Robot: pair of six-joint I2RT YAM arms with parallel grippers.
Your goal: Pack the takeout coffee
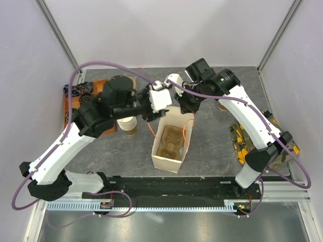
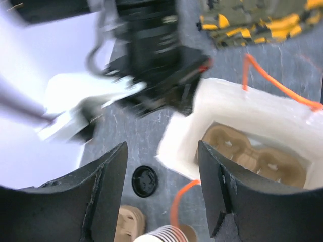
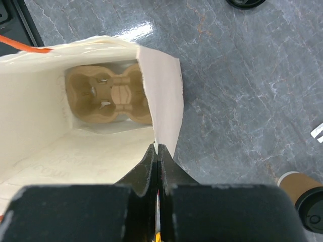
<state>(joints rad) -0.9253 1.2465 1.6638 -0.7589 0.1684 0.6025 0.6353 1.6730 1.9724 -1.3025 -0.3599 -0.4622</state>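
Note:
The takeout coffee (image 3: 304, 194), a tan-brown cup with a black lid, stands on the table at the lower right edge of the right wrist view; in the top view it shows partly, just below the right arm. A white paper bag (image 1: 162, 157) stands open mid-table with a brown cup carrier (image 1: 169, 143) at its bottom. My right gripper (image 3: 157, 147) is shut on the bag's far rim (image 3: 160, 96); it also shows in the top view (image 1: 184, 107). My left gripper (image 2: 162, 148) is open and empty, above the table beside the bag's corner (image 2: 174, 148), and it shows in the top view (image 1: 153, 112).
A loose black lid (image 2: 145, 180) lies on the table by the bag. A stack of lidless cups (image 1: 126, 124) stands left of the bag. The bag's orange handles (image 2: 280, 85) stick out. A yellow-black object (image 1: 241, 143) lies at the right. A brown board (image 1: 75, 93) sits far left.

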